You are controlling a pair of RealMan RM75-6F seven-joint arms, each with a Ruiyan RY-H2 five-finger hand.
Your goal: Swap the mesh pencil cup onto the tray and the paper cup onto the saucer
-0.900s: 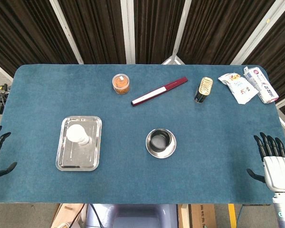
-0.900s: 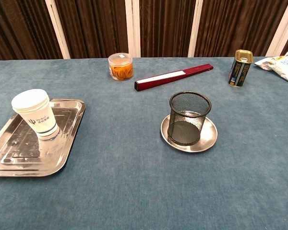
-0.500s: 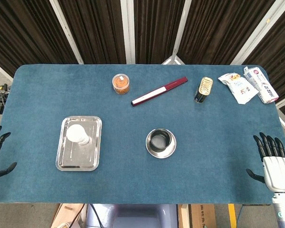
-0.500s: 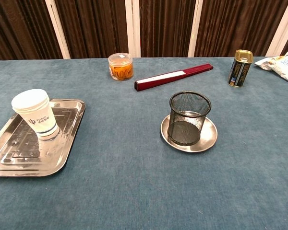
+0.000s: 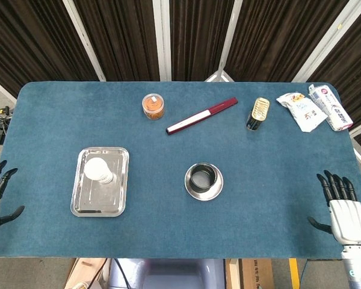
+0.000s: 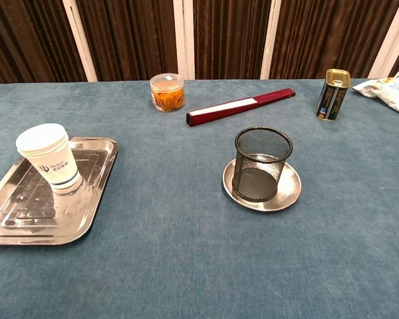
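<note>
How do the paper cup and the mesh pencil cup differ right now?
The paper cup is white and solid-walled with a blue logo; the mesh pencil cup is black see-through wire. The paper cup stands on the rectangular steel tray, the mesh pencil cup on the round saucer. Both are upright and untouched by either hand.

I'm seeing a clear round tub [image 5: 153, 106] with orange contents sitting at the far side of the blue bench [image 5: 277, 174], left of centre. Just right of it a long dark-red box [image 5: 201, 115] is lying at a slant. Further right a gold-topped tin [image 5: 259, 113] is standing upright, and two snack packets [image 5: 314, 109] are lying side by side at the far right corner.
</note>
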